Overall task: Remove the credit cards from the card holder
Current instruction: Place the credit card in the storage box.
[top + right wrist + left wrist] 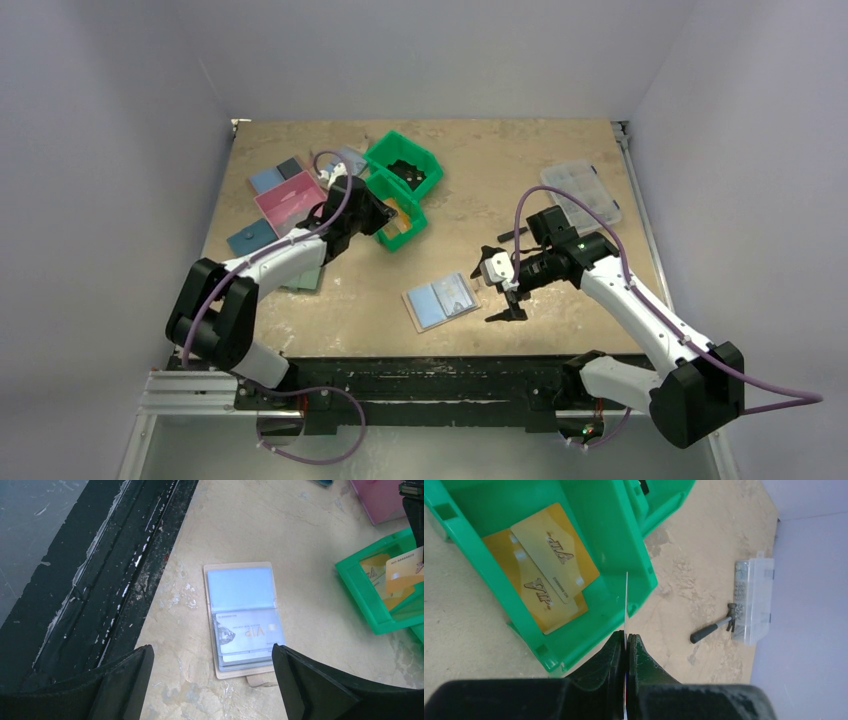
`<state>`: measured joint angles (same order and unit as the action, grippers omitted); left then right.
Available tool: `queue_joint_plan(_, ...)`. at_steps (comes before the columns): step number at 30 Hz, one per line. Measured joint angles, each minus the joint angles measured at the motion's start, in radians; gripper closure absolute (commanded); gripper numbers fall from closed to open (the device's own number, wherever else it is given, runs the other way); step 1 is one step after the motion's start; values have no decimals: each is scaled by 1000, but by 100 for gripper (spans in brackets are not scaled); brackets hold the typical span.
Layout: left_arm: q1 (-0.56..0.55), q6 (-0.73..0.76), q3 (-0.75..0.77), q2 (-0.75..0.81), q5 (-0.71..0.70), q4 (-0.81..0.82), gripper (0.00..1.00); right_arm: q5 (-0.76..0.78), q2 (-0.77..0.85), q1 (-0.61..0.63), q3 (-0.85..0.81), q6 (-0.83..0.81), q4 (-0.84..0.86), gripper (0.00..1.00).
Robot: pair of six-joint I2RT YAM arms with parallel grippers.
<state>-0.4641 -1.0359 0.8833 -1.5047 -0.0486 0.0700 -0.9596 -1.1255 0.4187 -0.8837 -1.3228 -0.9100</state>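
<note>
In the top view, the card holder (pixel 442 300) lies open and flat on the table (pixel 500 170) near its front edge, between the two arms. The right gripper (pixel 492 290) hovers just to its right with its jaws spread wide and nothing in them. The left gripper (pixel 383 213) reaches over the nearer green bin (pixel 400 240), and a second green bin (pixel 378 158) sits just behind it; from here it is not clear how those jaws stand. A pink open box lies to the left and a clear organiser box (pixel 582 192) far to the right. In the left wrist view, the left gripper (pixel 625 639) is pressed together on a thin credit card (pixel 626 600), seen edge-on against the near corner of the green bin (pixel 614 545). Two gold credit cards (pixel 554 575) lie overlapping inside that bin. A small hammer (pixel 714 628) rests on the table just beside the organiser box (pixel 754 600). In the right wrist view, the right gripper (pixel 212 652) has its fingers (pixel 125 680) far apart and holds nothing. The card holder (pixel 240 587) lies open just beyond them, with a silver credit card (pixel 247 632) tucked in its nearer slot panel. At the right edge, the left gripper (pixel 414 510) holds its credit card (pixel 405 570), gold on its face, above the green bin (pixel 357 587).
</note>
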Motion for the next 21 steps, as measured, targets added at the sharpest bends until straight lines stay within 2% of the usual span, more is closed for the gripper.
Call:
queue_joint_plan(12,47,2,156,-158,-27,-98,100,0,0,0,0,0,-4,1)
queue_joint_plan(16,55,8,188,-220,-27,-118,84,0,0,0,0,-1,-7,1)
queue_joint_plan(21,59,31,325,-308,-65,-275,80,0,0,0,0,-1,-12,1)
